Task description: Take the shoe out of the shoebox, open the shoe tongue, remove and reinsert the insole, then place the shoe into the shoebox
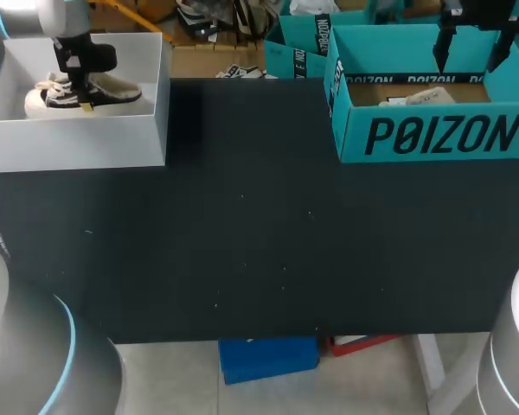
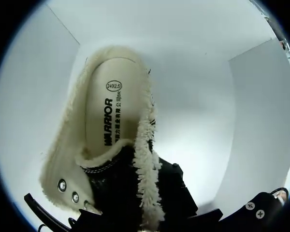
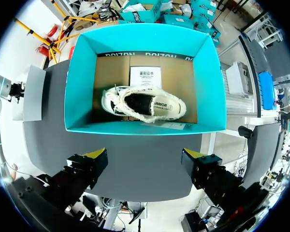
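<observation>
Dark table point(image 1: 242, 242) in front of me. My left gripper point(image 1: 85, 97) is down inside the white box point(image 1: 78, 143) at the far left corner, right over a fleece-lined shoe point(image 2: 63, 159). Its black tongue point(image 2: 116, 179) is toward the left and the insole point(image 2: 104, 111) sits in place to the right of it. I grip the shoe. My right gripper point(image 3: 144, 162) hangs above the teal shoebox point(image 3: 77, 82) at far right, tips wide apart, holding nothing. A second shoe point(image 3: 144, 104) lies on that box's floor.
</observation>
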Controlling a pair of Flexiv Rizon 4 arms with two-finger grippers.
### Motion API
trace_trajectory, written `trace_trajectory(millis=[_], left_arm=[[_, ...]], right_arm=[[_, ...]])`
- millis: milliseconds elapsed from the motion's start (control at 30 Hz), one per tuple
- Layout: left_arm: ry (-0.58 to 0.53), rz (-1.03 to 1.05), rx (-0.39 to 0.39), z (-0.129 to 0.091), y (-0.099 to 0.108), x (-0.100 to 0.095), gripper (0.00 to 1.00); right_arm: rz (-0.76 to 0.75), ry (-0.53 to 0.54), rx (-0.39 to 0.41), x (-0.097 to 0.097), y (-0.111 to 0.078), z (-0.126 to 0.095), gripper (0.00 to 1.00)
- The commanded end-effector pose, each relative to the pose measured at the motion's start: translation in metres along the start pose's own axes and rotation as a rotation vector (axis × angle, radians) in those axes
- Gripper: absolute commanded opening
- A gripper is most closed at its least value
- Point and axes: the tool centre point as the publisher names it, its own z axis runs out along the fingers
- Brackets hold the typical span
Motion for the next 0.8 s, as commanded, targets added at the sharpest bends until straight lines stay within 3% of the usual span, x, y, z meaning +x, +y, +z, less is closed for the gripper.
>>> trace_trajectory(millis=[33,433,633,800], left_arm=[[-0.004,0.004,0.000,-0.013,0.001,0.005,0.00],[-0.065,0.024,0.004,-0.059,0.005,0.018,0.00],[-0.122,0.024,-0.004,-0.093,0.003,0.026,0.00],[-0.181,0.010,-0.012,-0.125,-0.003,0.043,0.00]], right_arm=[[0.000,0.000,0.000,0.000,0.000,-0.001,1.00],[0.000,0.000,0.000,0.000,0.000,-0.001,1.00],[0.000,0.000,0.000,0.000,0.000,-0.001,1.00],[0.000,0.000,0.000,0.000,0.000,-0.001,1.00]])
